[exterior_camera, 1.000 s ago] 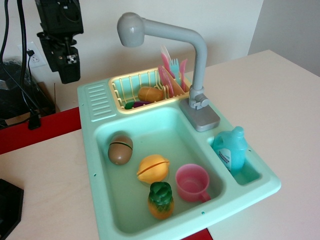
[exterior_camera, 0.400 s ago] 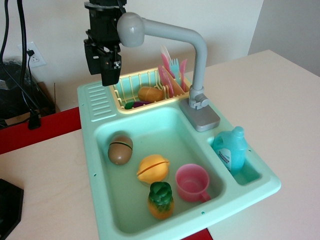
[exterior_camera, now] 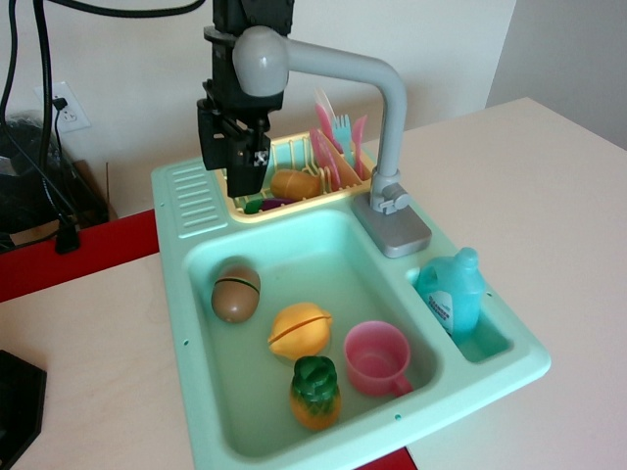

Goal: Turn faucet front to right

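The grey faucet stands at the back right of the mint toy sink (exterior_camera: 176, 294), with a square base (exterior_camera: 392, 227) and an upright pipe (exterior_camera: 394, 127). Its long arm (exterior_camera: 333, 62) reaches left over the dish rack and ends in the round head (exterior_camera: 260, 61). My black gripper (exterior_camera: 245, 174) hangs down right behind and just below the head, over the left end of the rack. The head hides part of it. Its fingers show as one dark block, so I cannot tell whether they are open or shut.
A yellow dish rack (exterior_camera: 323, 193) holds toy food and pink and blue cutlery. The basin holds a brown fruit (exterior_camera: 236, 293), a yellow fruit (exterior_camera: 300, 329), a pineapple (exterior_camera: 315, 392) and a pink cup (exterior_camera: 376, 357). A blue bottle (exterior_camera: 453, 291) stands in the side pocket.
My gripper has moved right and down, from the far left beyond the sink to behind the faucet head. The faucet has just begun to turn right.
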`<state>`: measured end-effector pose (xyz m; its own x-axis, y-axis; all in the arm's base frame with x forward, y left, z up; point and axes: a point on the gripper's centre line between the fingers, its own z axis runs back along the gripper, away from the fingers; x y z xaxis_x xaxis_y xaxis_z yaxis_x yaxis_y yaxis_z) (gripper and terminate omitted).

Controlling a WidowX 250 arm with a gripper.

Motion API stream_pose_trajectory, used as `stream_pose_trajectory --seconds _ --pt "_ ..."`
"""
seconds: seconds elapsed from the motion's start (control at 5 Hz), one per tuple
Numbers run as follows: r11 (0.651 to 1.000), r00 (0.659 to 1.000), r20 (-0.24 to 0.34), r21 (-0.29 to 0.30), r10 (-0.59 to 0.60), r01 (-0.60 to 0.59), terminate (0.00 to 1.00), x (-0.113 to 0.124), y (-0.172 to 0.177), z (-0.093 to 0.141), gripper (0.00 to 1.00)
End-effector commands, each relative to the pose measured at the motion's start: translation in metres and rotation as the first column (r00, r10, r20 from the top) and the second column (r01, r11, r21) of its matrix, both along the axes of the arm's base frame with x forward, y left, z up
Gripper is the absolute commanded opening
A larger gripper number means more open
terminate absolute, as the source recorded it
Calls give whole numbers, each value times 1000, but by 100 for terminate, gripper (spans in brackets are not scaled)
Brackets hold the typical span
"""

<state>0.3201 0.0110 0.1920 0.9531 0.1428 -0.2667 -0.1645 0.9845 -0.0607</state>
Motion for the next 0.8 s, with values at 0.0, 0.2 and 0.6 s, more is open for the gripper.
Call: stream_pose_trajectory --seconds 0.0,0.2,0.6 --pt "992 991 52 -12 -127 128 0 -4 -64 17 100" --pt "974 974 38 -26 -223 224 0 -11 -101 12 100" --pt "998 998 29 37 -48 47 0 -34 -66 13 100"
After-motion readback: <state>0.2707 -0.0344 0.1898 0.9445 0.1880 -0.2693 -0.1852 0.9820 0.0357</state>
